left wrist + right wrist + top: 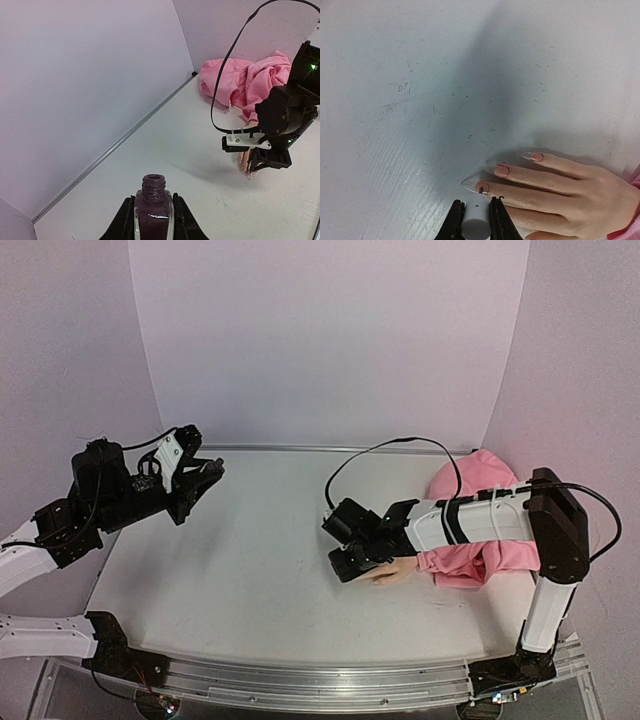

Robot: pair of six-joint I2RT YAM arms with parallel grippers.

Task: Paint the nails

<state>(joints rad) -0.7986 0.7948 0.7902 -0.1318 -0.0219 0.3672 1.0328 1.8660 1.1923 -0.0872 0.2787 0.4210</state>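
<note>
The mannequin hand (570,187) lies flat on the white table, its pink sleeve (480,540) to the right. Its nails (501,170) are pale with long clear tips; the middle finger's nail (482,188) carries a dark dab. My right gripper (475,216) is shut on the white brush cap (476,222), its tip at that nail. In the top view the right gripper (352,558) hovers over the fingers (385,575). My left gripper (153,220) is shut on the open bottle of dark purple polish (153,212), held up at the far left (195,485).
The pink fabric bunches at the right rear of the table (245,80). A black cable (390,450) loops above the right arm. White walls close in the back and sides, with a metal strip along the rear edge (300,448).
</note>
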